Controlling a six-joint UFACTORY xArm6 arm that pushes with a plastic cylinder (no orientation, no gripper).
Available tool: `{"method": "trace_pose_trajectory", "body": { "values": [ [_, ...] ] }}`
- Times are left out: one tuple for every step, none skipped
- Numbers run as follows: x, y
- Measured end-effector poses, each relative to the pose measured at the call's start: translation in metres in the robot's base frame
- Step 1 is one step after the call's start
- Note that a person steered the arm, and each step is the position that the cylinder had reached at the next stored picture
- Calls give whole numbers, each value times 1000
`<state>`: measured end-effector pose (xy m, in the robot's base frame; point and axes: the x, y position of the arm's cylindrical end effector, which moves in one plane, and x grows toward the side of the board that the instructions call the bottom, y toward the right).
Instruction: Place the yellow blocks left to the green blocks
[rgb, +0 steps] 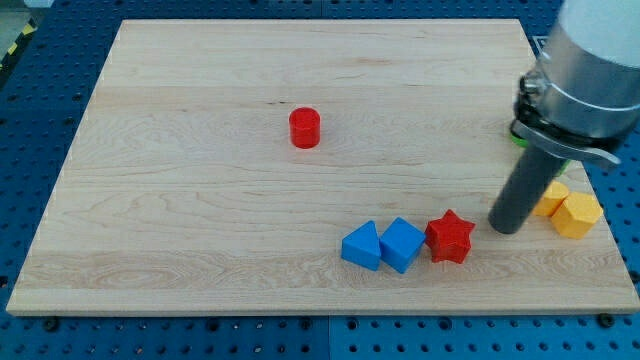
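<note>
Pincer not in view, state can't tell; my tip (505, 229) btwn red star (450, 237) & yellow blocks (577, 214).

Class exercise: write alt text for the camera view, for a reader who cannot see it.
My tip rests on a wooden board, just left of two yellow blocks and right of a red star. Two blue blocks adjoin the star; a red cylinder stands apart.

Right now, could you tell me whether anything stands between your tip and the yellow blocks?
Nothing visible does. My tip rests just to the view's left of the two yellow blocks, with only bare board between. The red star lies on the tip's other side. A green block is mostly hidden behind the arm.
</note>
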<state>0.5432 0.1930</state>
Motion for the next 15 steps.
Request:
{"method": "trace_pose_trajectory", "body": {
  "values": [
    [27, 14],
    [46, 42],
    [43, 89],
    [19, 97],
    [10, 97],
    [-5, 96],
    [-13, 91],
    [-10, 81],
    [-9, 66],
    [-18, 57],
    [-26, 57],
    [-13, 57],
    [-5, 57],
    [6, 50],
    [8, 40]
  ]
}}
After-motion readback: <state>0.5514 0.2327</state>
